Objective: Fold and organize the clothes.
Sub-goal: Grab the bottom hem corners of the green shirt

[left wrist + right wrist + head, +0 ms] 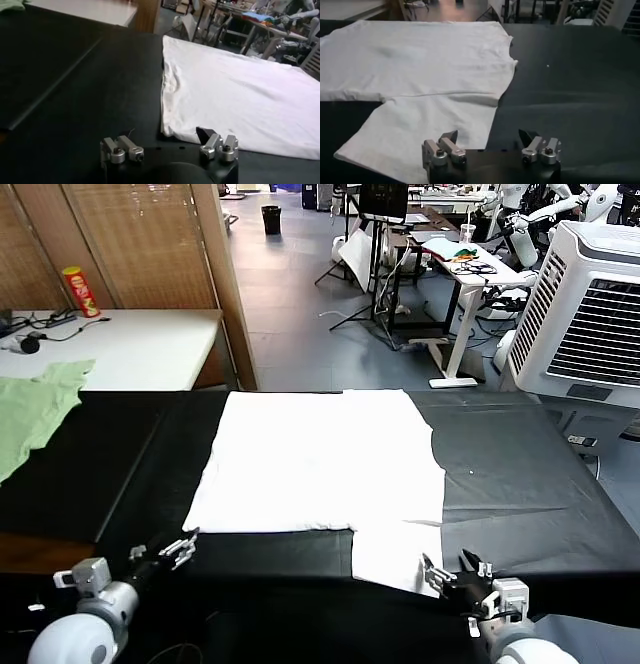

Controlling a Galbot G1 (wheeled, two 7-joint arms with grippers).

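Note:
The white T-shirt [320,459] lies flat on the black table [520,474], plain side up, with one sleeve [397,554] sticking out toward the near edge. It also shows in the left wrist view [235,85] and the right wrist view [430,70]. My left gripper [172,550] is open and empty, low at the near edge, just off the shirt's near left corner [172,131]. My right gripper [455,569] is open and empty, low at the near edge, its jaws straddling the sleeve's near corner [470,142].
A light green garment [35,409] lies at the table's far left. A white side table [120,344] with a red can [80,291] stands behind it. A white air cooler [590,314] stands at the far right.

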